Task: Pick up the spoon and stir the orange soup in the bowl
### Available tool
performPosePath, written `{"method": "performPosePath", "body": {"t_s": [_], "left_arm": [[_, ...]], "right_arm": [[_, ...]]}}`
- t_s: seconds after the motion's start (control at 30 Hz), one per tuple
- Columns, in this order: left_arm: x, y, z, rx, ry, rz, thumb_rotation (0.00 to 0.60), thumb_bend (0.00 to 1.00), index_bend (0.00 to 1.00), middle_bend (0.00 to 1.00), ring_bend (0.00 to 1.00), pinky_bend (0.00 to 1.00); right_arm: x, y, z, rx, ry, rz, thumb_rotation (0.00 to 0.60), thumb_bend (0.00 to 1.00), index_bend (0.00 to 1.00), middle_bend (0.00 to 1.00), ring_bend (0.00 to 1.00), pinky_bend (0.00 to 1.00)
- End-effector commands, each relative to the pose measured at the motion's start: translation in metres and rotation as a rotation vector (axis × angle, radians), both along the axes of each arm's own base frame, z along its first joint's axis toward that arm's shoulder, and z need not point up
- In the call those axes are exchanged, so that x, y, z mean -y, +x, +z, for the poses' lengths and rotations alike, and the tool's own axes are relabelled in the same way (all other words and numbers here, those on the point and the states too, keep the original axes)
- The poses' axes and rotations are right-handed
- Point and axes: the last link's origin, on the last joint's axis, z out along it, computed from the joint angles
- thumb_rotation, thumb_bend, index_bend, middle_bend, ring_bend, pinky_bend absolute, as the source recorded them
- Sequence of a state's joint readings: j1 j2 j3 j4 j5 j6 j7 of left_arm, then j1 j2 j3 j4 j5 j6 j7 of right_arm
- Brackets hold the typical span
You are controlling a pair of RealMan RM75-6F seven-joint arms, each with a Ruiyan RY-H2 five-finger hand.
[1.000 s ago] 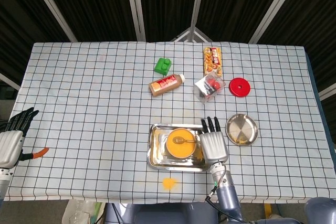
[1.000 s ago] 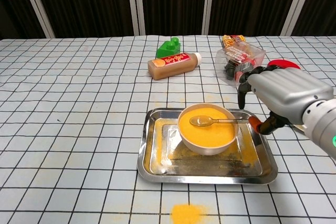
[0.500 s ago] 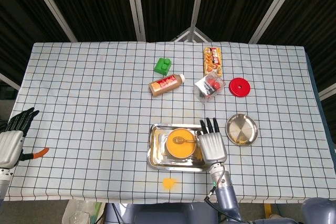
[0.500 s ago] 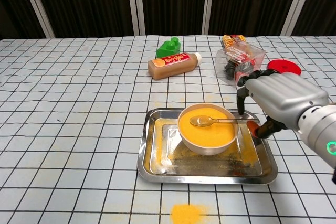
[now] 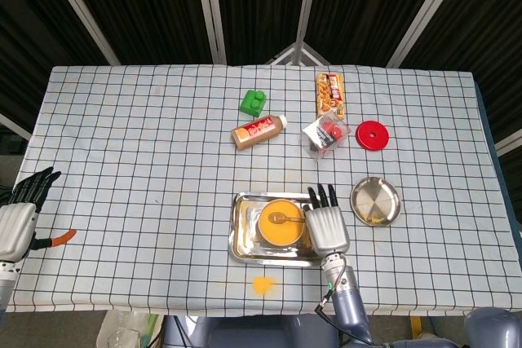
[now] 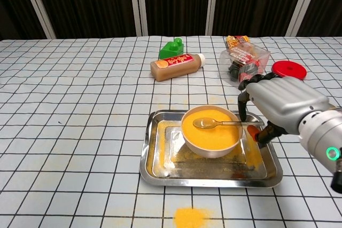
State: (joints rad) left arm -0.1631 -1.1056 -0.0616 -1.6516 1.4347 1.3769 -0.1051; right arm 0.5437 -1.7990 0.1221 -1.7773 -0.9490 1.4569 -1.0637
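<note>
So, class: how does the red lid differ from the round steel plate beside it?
The red lid is bright red, while the steel plate is shiny bare metal. The lid is smaller and the plate broader. The lid lies farther back on the table, and the plate sits nearer, beside the tray. Both are round and lie flat on the checked cloth.

The counter (image 6: 64,105) wears a matt checked cloth, slightly wrinkled. The tray (image 6: 208,173) and the small round plate (image 5: 376,200) are shiny metal. The spoon (image 6: 214,124) looks like clear plastic, and the green block (image 6: 172,48) is glossy plastic.
</note>
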Motion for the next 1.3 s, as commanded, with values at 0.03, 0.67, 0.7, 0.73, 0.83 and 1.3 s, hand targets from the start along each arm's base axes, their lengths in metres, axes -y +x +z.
{"method": "performPosePath", "body": {"t_s": [0.03,0.67,0.7,0.73,0.83,1.3], "left_arm": [[0.0,-0.0001,0.0003,0.001,0.001,0.0,0.6,0.0,0.0,0.0,0.0,0.0],[-0.0002,0.0002,0.0001,0.003,0.0,0.001,0.6,0.0,0.0,0.0,0.0,0.0],[-0.0003,0.0002,0.0002,0.003,0.0,0.001,0.6,0.0,0.0,0.0,0.0,0.0],[-0.0002,0.0001,0.0002,0.003,-0.001,0.001,0.6,0.0,0.0,0.0,0.0,0.0],[-0.0003,0.0002,0.0003,0.003,0.0,0.001,0.6,0.0,0.0,0.0,0.0,0.0],[-0.0004,0.0003,0.0004,0.004,0.002,0.0,0.6,0.0,0.0,0.0,0.0,0.0]], "right_arm": [[0.0006,0.0004,-0.0013,0.004,0.003,-0.005,0.6,0.5,0.48,0.14,0.0,0.0],[0.0,-0.0006,-0.0035,0.006,0.008,-0.018,0.6,0.5,0.49,0.14,0.0,0.0],[0.0,-0.0006,-0.0036,0.005,0.008,-0.019,0.6,0.5,0.49,0.14,0.0,0.0],[0.0,-0.0007,-0.0038,0.005,0.009,-0.02,0.6,0.5,0.49,0.14,0.0,0.0],[0.0003,-0.0009,-0.0039,0.005,0.008,-0.021,0.6,0.5,0.49,0.14,0.0,0.0],[0.0002,-0.0008,-0.0043,0.007,0.009,-0.024,0.6,0.58,0.52,0.14,0.0,0.0]]}}
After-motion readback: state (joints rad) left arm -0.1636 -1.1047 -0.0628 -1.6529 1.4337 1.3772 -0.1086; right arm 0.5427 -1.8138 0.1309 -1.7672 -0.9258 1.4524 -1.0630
